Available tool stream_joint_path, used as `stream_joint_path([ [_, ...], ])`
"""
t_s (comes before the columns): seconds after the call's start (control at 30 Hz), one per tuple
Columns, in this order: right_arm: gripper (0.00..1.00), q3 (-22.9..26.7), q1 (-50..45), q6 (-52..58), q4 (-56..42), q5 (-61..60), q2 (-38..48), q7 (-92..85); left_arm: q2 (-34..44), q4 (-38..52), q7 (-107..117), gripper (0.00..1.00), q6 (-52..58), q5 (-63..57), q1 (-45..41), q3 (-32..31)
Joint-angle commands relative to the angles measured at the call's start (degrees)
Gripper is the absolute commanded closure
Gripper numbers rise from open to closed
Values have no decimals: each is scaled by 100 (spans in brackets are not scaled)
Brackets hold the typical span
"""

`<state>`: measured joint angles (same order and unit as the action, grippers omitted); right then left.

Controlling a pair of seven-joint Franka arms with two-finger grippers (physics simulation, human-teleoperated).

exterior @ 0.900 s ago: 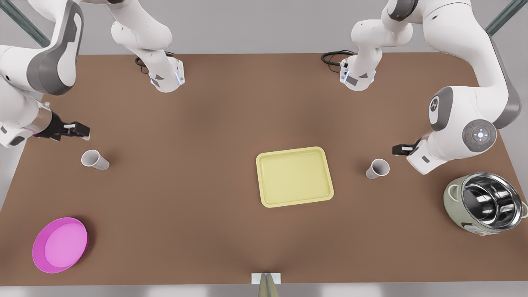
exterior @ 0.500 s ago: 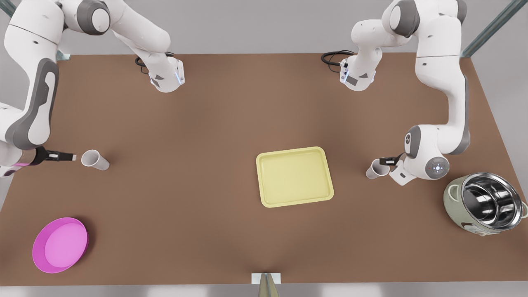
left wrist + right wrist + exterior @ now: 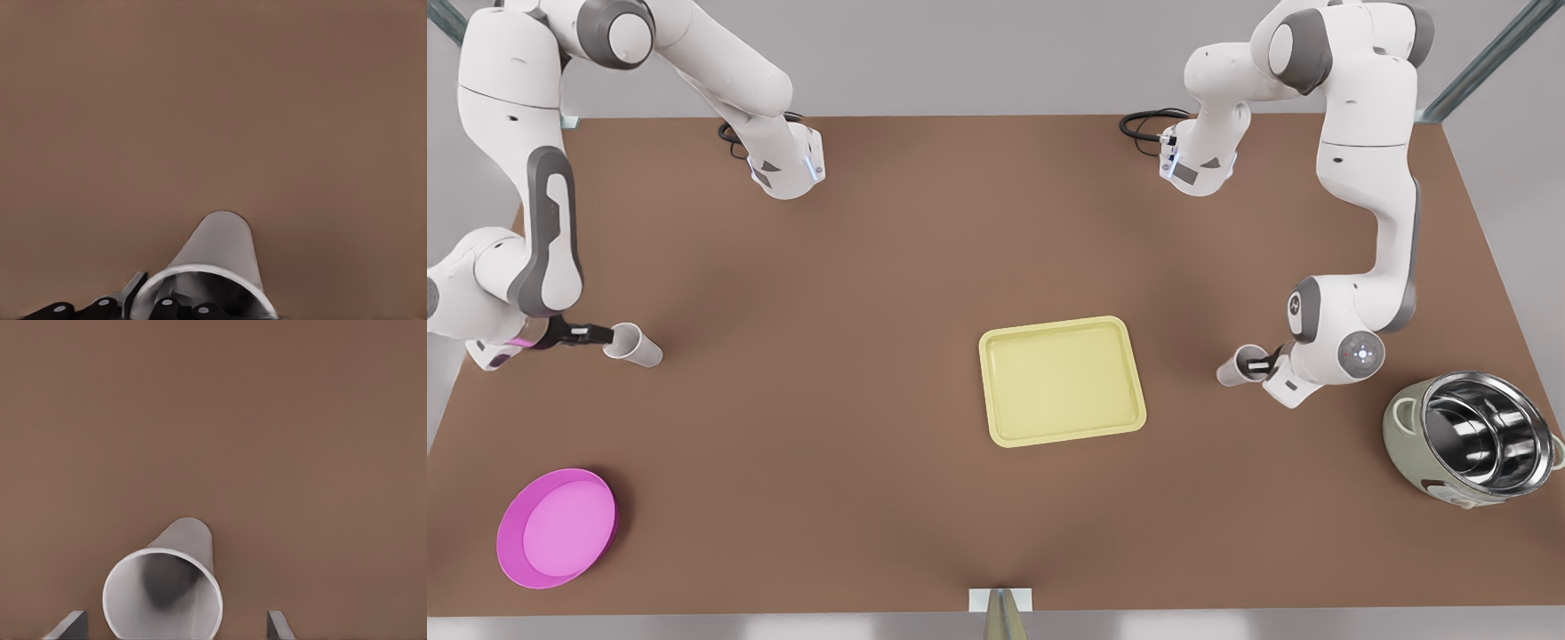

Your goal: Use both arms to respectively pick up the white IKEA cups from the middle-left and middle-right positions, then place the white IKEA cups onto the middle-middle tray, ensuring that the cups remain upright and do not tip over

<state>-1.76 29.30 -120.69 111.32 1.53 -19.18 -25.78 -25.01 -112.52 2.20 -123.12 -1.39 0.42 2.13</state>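
The left claw (image 3: 605,335) is at the rim of the white cup (image 3: 633,345) on the front view's left of the bench (image 3: 871,267); in its wrist view one finger (image 3: 127,297) lies outside the rim and another inside, but whether it grips I cannot tell. The right claw (image 3: 1261,363) is spread wide around the other cup (image 3: 1238,367), its fingertips (image 3: 67,625) standing clear on either side. Between them the tray (image 3: 1061,380) lies bare.
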Motion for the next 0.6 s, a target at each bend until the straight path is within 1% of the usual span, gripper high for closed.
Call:
stream_joint_path([
  [0.0, 0, 0, 32, -815, 179, 5, 46, -850, 5, 2, -44, 74, 95, 166, -24, -28],
  [0.07, 0, 0, 146, -851, 241, 5, -33, -850, 128, 20, -44, 74, 253, 315, -51, -143],
  [0.13, 0, 0, 155, -842, 329, -4, -60, -850, 532, 90, -9, 74, 684, 315, -200, -178],
  [0.17, 0, 0, 164, -842, 338, -39, -147, -850, 734, 125, 236, 74, 772, 315, -340, -248],
  [0.2, 0, 0, 173, -842, 338, -39, -200, -850, 779, 354, 693, 74, 1044, 298, -420, -432],
  [0.23, 0, 0, 173, -842, 338, -48, -270, -850, 682, 634, 1194, 74, 1220, 280, -577, -573],
  [0.27, 0, 0, 173, -851, 338, -48, -297, -850, 243, 1320, 1976, 74, 1598, 280, -657, -924],
  [0.3, 0, 0, 173, -842, 338, -48, -341, -850, -135, 1769, 2653, 74, 1642, 271, -675, -1259],
  [0.37, 0, 0, 190, -842, 329, -48, -420, -850, -390, 1848, 2768, 74, 1177, 315, -666, -1566],
  [0.43, 1, 0, 190, -851, 294, -39, -525, -850, -610, 1857, 2856, 73, 702, 438, -666, -1716],
  [0.47, 7, 0, 190, -851, 285, -39, -534, -850, -689, 1857, 2856, 73, 527, 447, -657, -1725],
  [0.5, 17, 0, 190, -851, 294, -39, -543, -850, -768, 1857, 2865, 73, 377, 447, -631, -1795],
  [0.57, 33, 0, 190, -851, 276, -48, -649, -850, -891, 1813, 2865, 73, 78, 447, -596, -1962],
])
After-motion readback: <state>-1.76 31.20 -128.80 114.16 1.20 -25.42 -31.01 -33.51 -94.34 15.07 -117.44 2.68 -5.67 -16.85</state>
